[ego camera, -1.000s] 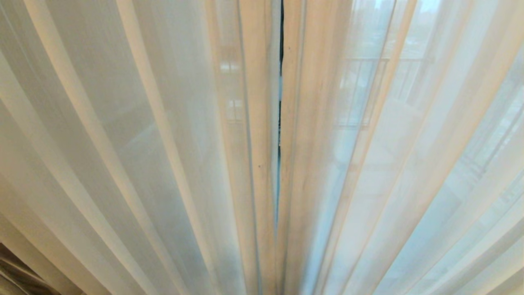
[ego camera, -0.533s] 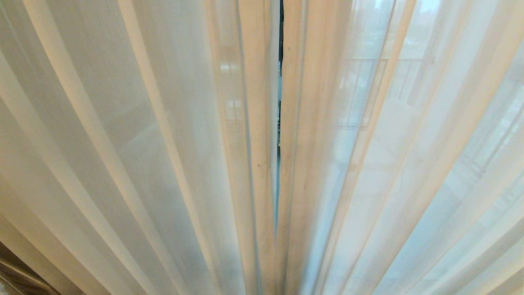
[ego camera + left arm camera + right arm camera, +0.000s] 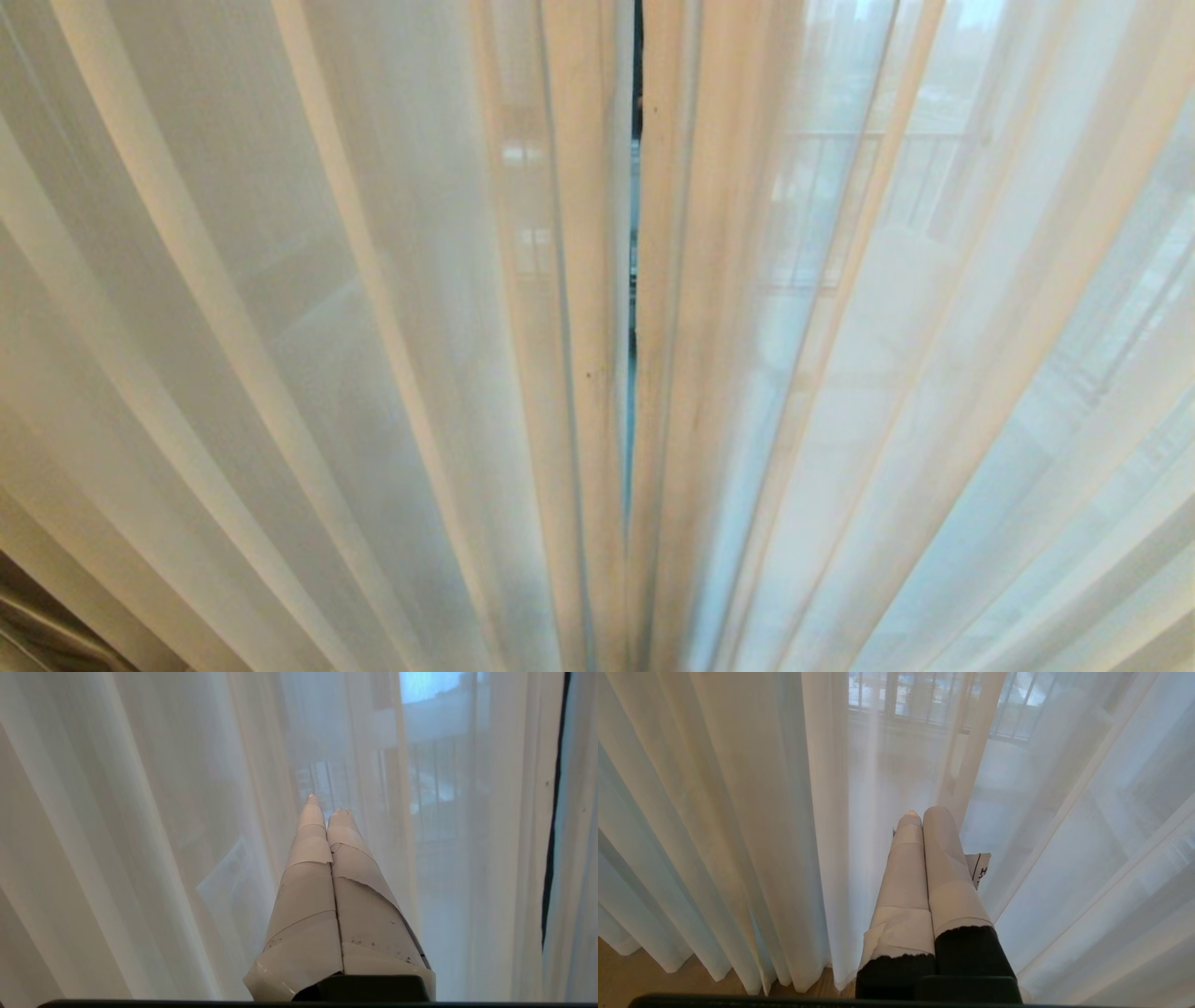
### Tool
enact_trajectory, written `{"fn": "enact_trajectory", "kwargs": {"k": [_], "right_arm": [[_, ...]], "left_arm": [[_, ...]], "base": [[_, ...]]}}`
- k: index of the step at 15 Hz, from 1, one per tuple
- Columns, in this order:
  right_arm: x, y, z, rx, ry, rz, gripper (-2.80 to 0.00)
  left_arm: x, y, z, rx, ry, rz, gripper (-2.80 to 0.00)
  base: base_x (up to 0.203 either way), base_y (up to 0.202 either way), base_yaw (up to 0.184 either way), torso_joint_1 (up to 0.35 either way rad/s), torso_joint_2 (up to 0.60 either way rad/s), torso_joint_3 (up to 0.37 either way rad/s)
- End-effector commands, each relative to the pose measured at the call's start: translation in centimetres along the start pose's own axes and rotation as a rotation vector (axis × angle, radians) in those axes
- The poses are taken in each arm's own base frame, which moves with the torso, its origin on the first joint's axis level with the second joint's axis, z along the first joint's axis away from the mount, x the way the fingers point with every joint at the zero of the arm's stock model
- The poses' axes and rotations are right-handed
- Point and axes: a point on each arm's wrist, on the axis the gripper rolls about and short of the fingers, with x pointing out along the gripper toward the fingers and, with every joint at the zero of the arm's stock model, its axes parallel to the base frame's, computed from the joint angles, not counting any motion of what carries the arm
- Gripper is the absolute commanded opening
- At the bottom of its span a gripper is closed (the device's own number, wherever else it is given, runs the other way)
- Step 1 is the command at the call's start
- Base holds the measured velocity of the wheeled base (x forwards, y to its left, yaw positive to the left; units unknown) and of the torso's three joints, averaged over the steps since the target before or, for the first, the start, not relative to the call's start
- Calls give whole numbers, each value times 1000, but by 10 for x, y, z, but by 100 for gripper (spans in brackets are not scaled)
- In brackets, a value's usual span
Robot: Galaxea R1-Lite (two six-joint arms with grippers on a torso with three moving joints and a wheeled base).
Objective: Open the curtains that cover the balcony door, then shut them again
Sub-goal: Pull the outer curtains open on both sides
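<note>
- Where the two sheer curtains [image 3: 373,308] meet, a thin dark slit [image 3: 636,280] runs down the middle of the head view, so they hang drawn together across the balcony door, which shows only as glass and dim shapes through the cloth.
- Neither gripper appears in the head view; each shows only in its own wrist view.
- The left gripper [image 3: 327,807] has its jaws pressed flat together along their whole length, tape-wrapped, with nothing between them.
- Just past the left jaws' tips hangs a fold of the sheer curtain [image 3: 187,812]; whether the tips touch the cloth cannot be told.
- Off to one side of the left jaws, well apart from them, runs the dark gap [image 3: 553,812] between the two curtain edges.
- Beyond the left jaws, through the cloth, thin railing bars [image 3: 434,793] stand as faint upright lines.
- The right gripper [image 3: 922,814] likewise has its jaws closed tight against each other and holds nothing.
- Curtain folds [image 3: 738,835] hang on both sides of the right jaws, with a pleat directly ahead of the tips.
- Beside the right jaws, near their middle, a small white tag with dark print [image 3: 981,870] peeks out.
- Below the curtain hems, on the side of the thicker pleats, a strip of wooden floor [image 3: 640,980] shows.
- No container is in view.
</note>
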Motion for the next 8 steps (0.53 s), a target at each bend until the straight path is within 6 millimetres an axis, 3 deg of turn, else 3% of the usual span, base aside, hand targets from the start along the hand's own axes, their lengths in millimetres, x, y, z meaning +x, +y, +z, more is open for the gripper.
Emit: {"fn": "enact_trajectory", "kwargs": {"k": [1,4,8], "right_arm": [[0,0,0,-1,1,1,-280],[0,0,0,-1,1,1,-280],[0,0,0,-1,1,1,-280]], "left_arm": [[-2,3,20,-3,13,-8,-280],[-3,8,49,-27,94,-75,-280],[31,11,72,-56,213,-196,-280]], "base": [[0,0,0,0,0,0],[0,0,0,0,0,0],[0,0,0,0,0,0]]}}
